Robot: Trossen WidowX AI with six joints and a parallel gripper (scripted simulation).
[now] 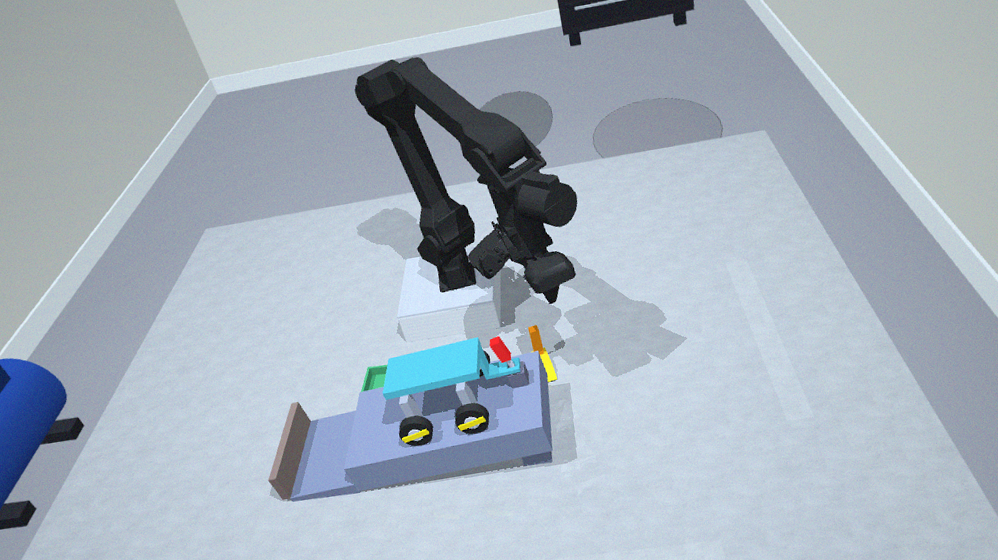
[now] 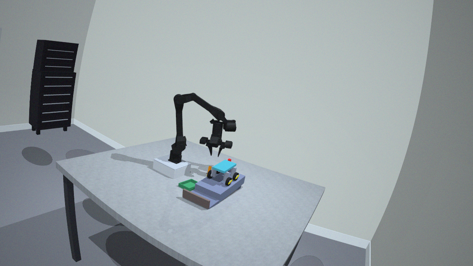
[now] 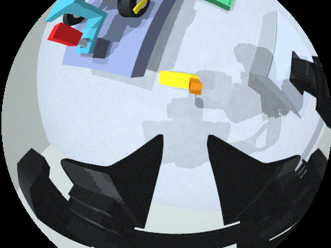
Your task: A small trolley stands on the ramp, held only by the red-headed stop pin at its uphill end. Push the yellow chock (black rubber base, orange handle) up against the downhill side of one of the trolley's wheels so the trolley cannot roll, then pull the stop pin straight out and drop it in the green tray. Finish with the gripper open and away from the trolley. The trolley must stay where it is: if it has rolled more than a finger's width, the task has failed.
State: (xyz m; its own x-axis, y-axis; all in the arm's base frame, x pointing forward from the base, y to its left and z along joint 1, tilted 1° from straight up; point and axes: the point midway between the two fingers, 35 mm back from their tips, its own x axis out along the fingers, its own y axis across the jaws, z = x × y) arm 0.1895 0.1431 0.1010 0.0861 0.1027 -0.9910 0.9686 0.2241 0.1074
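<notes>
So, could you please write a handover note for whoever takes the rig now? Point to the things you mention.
Tool [image 2: 214,155] [image 3: 186,139]: partly open, holding nothing, above the table.
Chock [image 1: 548,366] [image 3: 175,80]: on the table beside the ramp [image 1: 451,456] [image 2: 211,189] [image 3: 138,62], not at a wheel.
Stop pin [image 1: 500,349] [image 2: 229,160] [image 3: 65,34]: in at the trolley's [image 1: 435,367] [image 2: 224,166] [image 3: 93,29] uphill end.
Done: neither step.
Left: chock a wheel's downhill side, pull the pin, drop it in the green tray [image 1: 376,379] [image 2: 187,184] [image 3: 225,3], finish open and away.
</notes>
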